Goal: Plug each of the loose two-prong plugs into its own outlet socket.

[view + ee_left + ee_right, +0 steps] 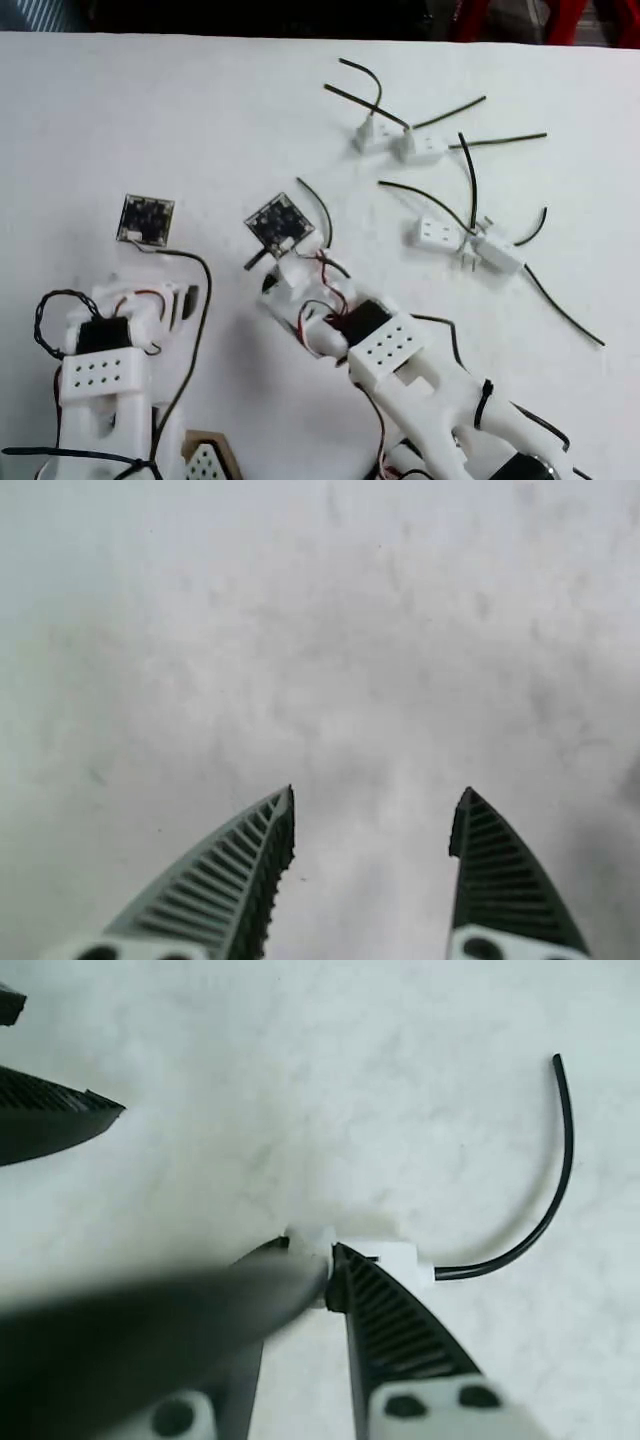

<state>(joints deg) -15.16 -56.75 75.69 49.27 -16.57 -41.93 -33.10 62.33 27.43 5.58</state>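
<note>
My right gripper is shut on a small white plug, whose black wire curls away over the table. From above, that gripper sits left of centre with the plug's wire arcing beyond it. A white outlet block with holes lies to the right. Another white plug with bare prongs rests against its right end. My left gripper hangs open over bare table; from above it is at the lower left.
Two more white pieces with black wires lie at the back right. Loose wires trail across the right side. A dark ribbed part juts into the right wrist view. The table's far edge borders dark floor.
</note>
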